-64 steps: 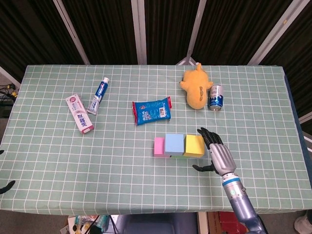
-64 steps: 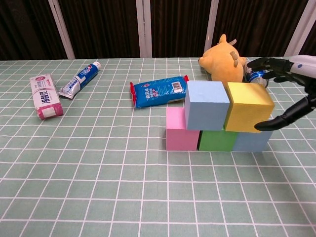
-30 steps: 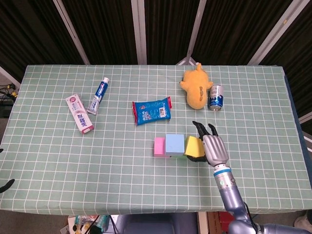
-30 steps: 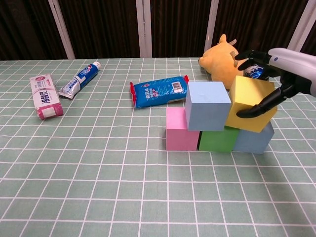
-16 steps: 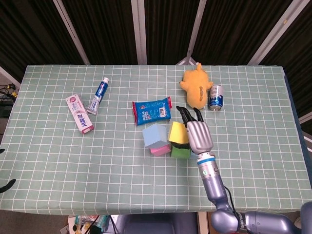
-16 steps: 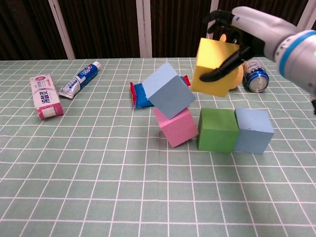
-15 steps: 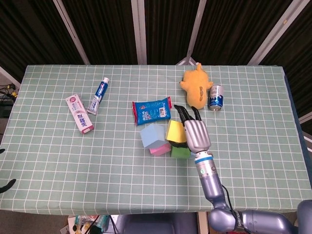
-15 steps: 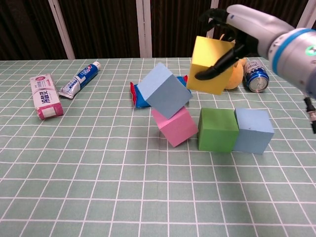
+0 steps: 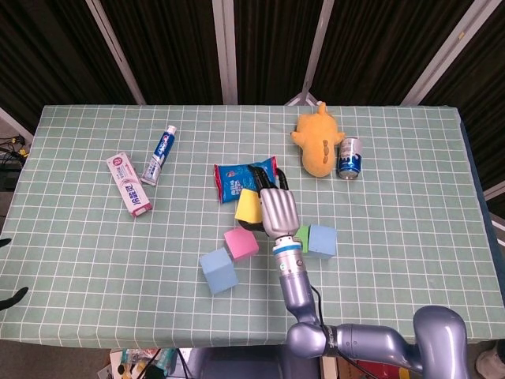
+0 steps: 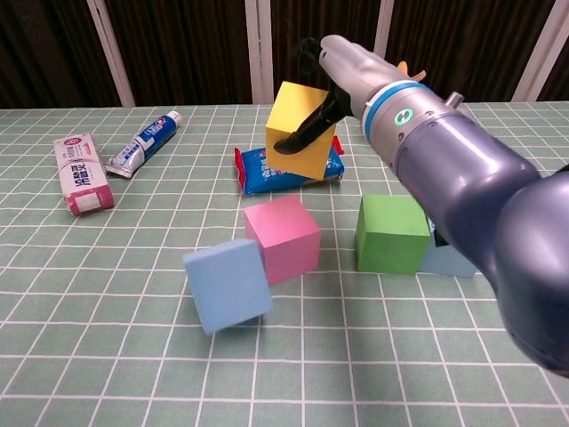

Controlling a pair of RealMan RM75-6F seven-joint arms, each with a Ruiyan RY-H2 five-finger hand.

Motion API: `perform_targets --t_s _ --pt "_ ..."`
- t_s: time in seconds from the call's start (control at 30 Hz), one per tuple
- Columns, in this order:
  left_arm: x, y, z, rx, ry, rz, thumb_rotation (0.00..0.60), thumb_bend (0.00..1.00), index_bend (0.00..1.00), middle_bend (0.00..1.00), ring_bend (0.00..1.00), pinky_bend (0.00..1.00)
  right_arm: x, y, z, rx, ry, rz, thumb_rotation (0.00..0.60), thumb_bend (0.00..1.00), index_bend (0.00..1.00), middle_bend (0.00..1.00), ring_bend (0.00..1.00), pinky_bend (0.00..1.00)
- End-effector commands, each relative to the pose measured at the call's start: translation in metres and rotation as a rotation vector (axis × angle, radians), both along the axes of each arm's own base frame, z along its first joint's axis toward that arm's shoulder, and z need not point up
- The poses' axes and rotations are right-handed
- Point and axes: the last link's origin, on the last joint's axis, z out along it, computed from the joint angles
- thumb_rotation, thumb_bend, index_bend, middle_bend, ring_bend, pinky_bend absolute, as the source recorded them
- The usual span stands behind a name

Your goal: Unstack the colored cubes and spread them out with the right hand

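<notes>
Gripping the yellow cube (image 10: 300, 130) in the right hand (image 9: 278, 208), thumb on the near face and fingers over the far one, carrying it above the table's (image 9: 410, 174) middle, just over the blue snack packet (image 10: 289, 166). Judging the cube light and stiff, probably foam, with plain flat faces; pinching two opposite faces looking like the sure way to take hold. Lying below on the checked cloth: a pink cube (image 10: 282, 238) and a tilted light blue cube (image 10: 228, 285) toward the near edge, a green cube (image 10: 392, 233) with another light blue cube (image 9: 322, 239) touching it on the right. Crowding the far side: the snack packet directly underneath, a yellow plush toy (image 9: 317, 144) and a drink can (image 9: 349, 158), so setting down there looking awkward. Resting well off toward the left edge: a toothpaste tube (image 9: 159, 155) and its box (image 9: 129, 184). Seeing only the left hand's fingertips, at the left edge.
</notes>
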Motion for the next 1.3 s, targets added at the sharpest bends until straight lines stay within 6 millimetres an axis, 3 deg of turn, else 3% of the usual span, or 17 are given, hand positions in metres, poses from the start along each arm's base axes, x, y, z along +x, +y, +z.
perform_targets --t_s 0.03,0.3,0.57,0.7,0.9,1.03,1.3 --pt "0.0 0.001 -0.001 0.0 0.002 -0.001 0.6 0.1 0.21 0.0 0.0 0.0 0.001 -0.003 -0.009 -0.006 0.022 0.006 0.6 0.22 0.12 0.16 0.56 0.07" --pt "-0.002 0.002 0.002 0.013 -0.004 0.007 0.6 0.1 0.21 0.0 0.0 0.0 -0.02 -0.026 -0.007 -0.11 0.095 -0.054 0.6 0.22 0.13 0.16 0.56 0.07" --pt "-0.002 0.001 0.004 0.019 -0.005 0.01 0.6 0.1 0.22 0.0 0.0 0.0 -0.056 -0.05 0.009 -0.181 0.207 -0.135 0.6 0.22 0.13 0.16 0.56 0.07" --pt "-0.002 0.001 0.003 0.015 -0.005 0.011 0.6 0.1 0.22 0.0 0.0 0.0 -0.071 -0.053 0.017 -0.182 0.243 -0.149 0.6 0.22 0.13 0.15 0.44 0.02" --pt "-0.001 -0.001 0.003 0.02 -0.002 0.007 0.6 0.1 0.22 0.0 0.0 0.0 -0.084 -0.049 0.02 -0.071 0.312 -0.156 0.6 0.2 0.04 0.03 0.2 0.0" --pt "-0.001 -0.001 0.003 0.022 0.0 0.007 0.6 0.1 0.22 0.0 0.0 0.0 -0.084 -0.046 0.021 -0.039 0.321 -0.15 0.6 0.12 0.0 0.0 0.15 0.0" --pt "-0.003 0.0 0.005 0.027 -0.006 0.012 0.6 0.1 0.22 0.0 0.0 0.0 -0.083 -0.045 0.047 -0.097 0.295 -0.142 0.6 0.11 0.0 0.0 0.14 0.0"
